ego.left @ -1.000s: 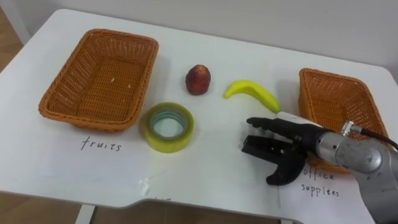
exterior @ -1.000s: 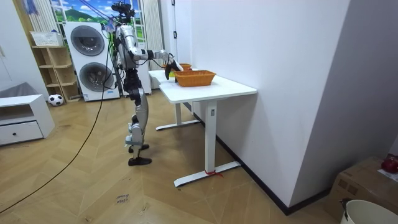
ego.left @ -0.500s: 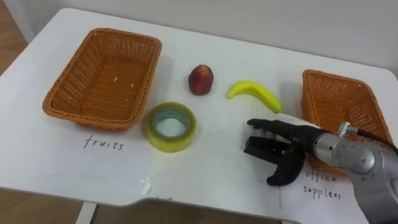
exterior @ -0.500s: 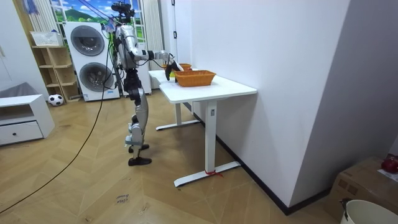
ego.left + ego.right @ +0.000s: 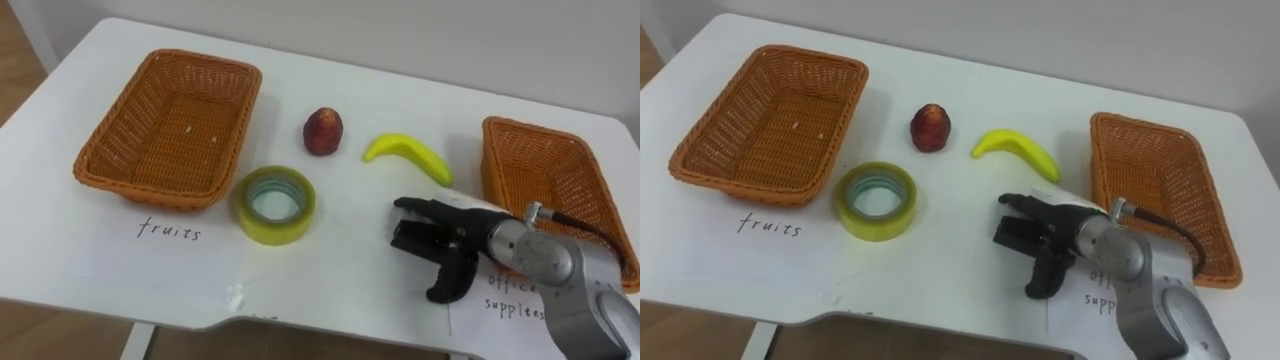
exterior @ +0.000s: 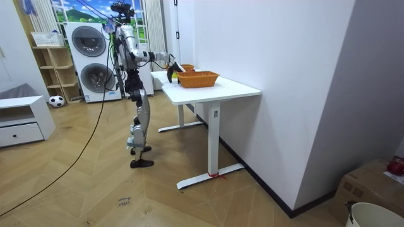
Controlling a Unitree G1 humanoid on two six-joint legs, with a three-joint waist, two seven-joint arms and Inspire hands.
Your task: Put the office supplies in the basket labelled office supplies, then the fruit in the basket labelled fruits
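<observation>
Red fruit (image 5: 322,131), banana (image 5: 408,153) and tape (image 5: 275,204) lie between fruits basket (image 5: 118,140) and office basket (image 5: 520,185); right hand (image 5: 447,236) slack-fingered.

— What are the baskets made of?
— The left basket (image 5: 112,140) and the right basket (image 5: 520,175) are rough woven wicker. The table (image 5: 340,275) is smooth matt white.
— The tape roll (image 5: 275,205)?
— Glossy, see-through plastic. The banana (image 5: 405,153) is smooth, faintly shiny; the right robot hand (image 5: 452,236) is matt black plastic, its wrist brushed metal.

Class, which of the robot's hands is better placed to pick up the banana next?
Probably the right: the right hand is open, holds nothing, and is already close to the banana.
</observation>
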